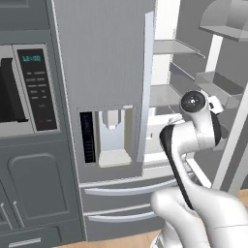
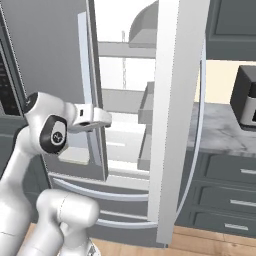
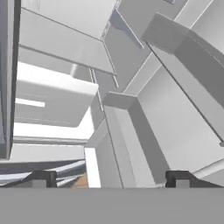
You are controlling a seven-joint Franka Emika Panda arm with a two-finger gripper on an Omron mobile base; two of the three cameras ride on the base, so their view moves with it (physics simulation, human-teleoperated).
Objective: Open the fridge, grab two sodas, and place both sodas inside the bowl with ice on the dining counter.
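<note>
The grey fridge (image 1: 106, 58) stands with its left door shut, the water dispenser (image 1: 112, 138) on its front. Its right door (image 2: 172, 100) is swung wide open, and white interior shelves (image 2: 120, 100) show behind it. My hand (image 2: 92, 117) reaches past the left door's silver handle (image 2: 86, 75) into the opening. My gripper (image 3: 110, 180) is open, its fingertips (image 3: 41, 178) far apart with nothing between them. It looks at the grey door bins (image 3: 166, 118) and the white shelves (image 3: 52, 96). The sodas, the bowl and the dining counter are out of view.
A grey wall oven with a black digital panel (image 1: 36, 87) is left of the fridge. The fridge's lower drawers (image 1: 126, 189) are shut. Right of the open door, a dark appliance (image 2: 245, 97) sits on a marble-topped cabinet (image 2: 220, 130) with drawers (image 2: 225, 200).
</note>
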